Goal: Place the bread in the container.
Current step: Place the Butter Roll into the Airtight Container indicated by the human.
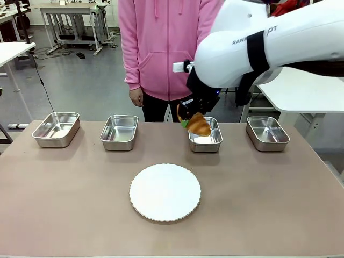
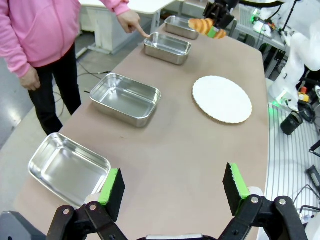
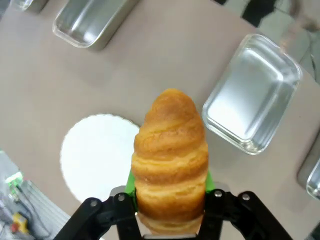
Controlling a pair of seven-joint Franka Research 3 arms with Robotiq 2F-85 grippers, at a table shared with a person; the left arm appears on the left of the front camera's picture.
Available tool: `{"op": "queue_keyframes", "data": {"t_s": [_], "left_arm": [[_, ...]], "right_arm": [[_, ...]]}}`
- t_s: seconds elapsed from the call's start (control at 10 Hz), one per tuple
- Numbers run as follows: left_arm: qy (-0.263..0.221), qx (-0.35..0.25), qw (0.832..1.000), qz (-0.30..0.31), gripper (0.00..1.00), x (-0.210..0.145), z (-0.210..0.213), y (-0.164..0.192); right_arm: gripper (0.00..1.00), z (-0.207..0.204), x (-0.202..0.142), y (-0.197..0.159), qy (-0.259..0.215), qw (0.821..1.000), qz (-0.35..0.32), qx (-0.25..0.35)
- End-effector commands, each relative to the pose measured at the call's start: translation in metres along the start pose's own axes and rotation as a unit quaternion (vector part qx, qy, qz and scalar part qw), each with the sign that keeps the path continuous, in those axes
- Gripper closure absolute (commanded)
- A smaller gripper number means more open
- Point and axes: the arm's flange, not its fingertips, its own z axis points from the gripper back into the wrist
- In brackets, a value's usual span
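My right gripper [image 1: 189, 119] is shut on the bread [image 1: 199, 125], a golden-brown croissant, and holds it in the air just to the near left of the container [image 1: 206, 142], the third steel pan from the left. Looking down the right wrist, the bread [image 3: 171, 155] stands up between the green pads, and the container [image 3: 250, 95] lies below to its right. In the left wrist view a person's finger [image 2: 141, 33] points at that pan [image 2: 167, 47], with the bread [image 2: 202, 25] hanging beyond it. My left gripper [image 2: 172, 185] is open over the table, with nothing between its fingers.
A round white plate [image 1: 165, 192] lies at the table's middle front. Three more steel pans stand in the back row: far left [image 1: 56, 129], second [image 1: 119, 131] and far right [image 1: 267, 133]. A person in a pink hoodie [image 1: 161, 48] stands at the far side.
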Motion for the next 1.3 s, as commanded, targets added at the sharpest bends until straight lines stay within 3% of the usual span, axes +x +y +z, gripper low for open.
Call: {"op": "queue_keyframes", "data": {"t_s": [0.0,0.4,0.6,0.7,1.2], "left_arm": [[-0.002,0.0,1.0,-0.004,0.0,0.001,0.0,-0.002],[-0.002,0.0,1.0,-0.004,0.0,0.001,0.0,-0.002],[-0.002,0.0,1.0,-0.004,0.0,0.001,0.0,-0.002],[-0.002,0.0,1.0,-0.004,0.0,0.001,0.0,-0.002],[-0.002,0.0,1.0,-0.004,0.0,0.001,0.0,-0.002]], "right_arm": [[0.45,-0.002,-0.003,0.02,0.004,0.999,0.037,0.004],[0.45,-0.003,-0.001,0.017,0.004,1.0,0.019,0.002],[0.45,-0.018,0.032,-0.024,-0.008,0.993,-0.119,-0.001],[0.45,-0.026,0.042,-0.039,-0.021,0.983,-0.178,-0.032],[0.45,-0.075,0.061,-0.095,-0.001,0.972,-0.235,-0.009]]}}
